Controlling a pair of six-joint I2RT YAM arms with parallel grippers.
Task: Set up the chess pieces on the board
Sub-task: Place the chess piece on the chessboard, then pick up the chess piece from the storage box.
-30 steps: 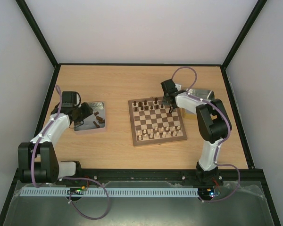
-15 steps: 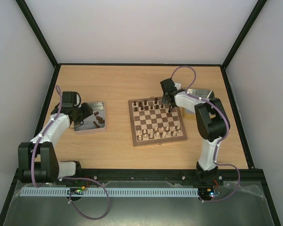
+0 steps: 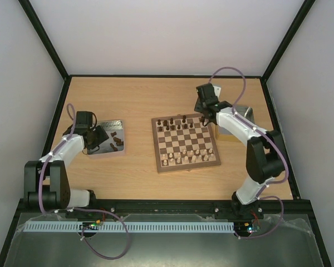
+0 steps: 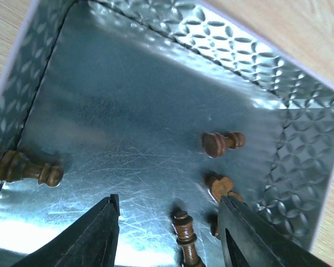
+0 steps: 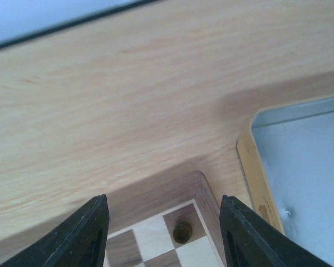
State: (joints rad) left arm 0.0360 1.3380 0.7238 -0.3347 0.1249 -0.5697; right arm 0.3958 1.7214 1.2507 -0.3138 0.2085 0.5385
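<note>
One dark brown wooden piece [image 5: 182, 232] stands on the checkered wooden board [image 5: 156, 203], right hand [image 5: 162, 222] apart; left hand [image 4: 168, 214], apart, should clamp a lying piece [image 4: 183, 231] in the shiny metal tray [image 4: 128, 111]

This looks like a robotics lab test cell: a wooden tabletop [image 3: 145, 183] boxed in by plain white panels [image 3: 167, 33] on black frame bars [image 3: 44, 38]. The left arm [image 3: 64, 149] and the right arm [image 3: 239, 125] are bolted to a black rail [image 3: 167, 207] at the near edge. Purple cables [image 3: 229, 69] loop over them, and each arm carries its own camera looking down on its end effector.
</note>
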